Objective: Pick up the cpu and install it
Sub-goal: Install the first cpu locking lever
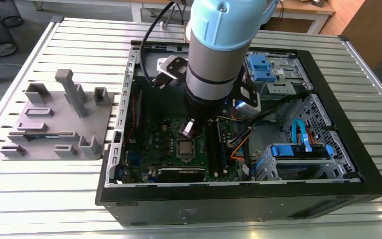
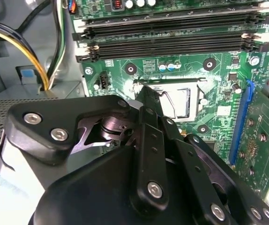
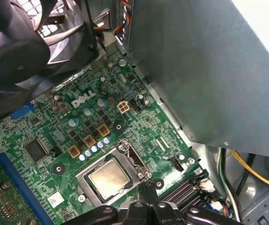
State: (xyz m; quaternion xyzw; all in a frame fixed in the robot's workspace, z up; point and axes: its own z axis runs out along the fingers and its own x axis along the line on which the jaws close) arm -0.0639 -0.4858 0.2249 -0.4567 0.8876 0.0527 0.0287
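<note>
Gripper above the socket, fingers closed, cpu seated on green motherboard

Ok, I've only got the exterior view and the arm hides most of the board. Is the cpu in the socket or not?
Observer: Yes. In the first wrist view the cpu lies flat inside the socket frame, silver top up.
Operator: Is the gripper on top of it?
Observer: No. In that view the gripper sits by the frame's corner, off the chip's top. I can't tell whether it touches the frame.
Operator: Any cables near the socket?
Observer: In the second wrist view the yellow cables run along the case wall, well apart from the socket.
</note>
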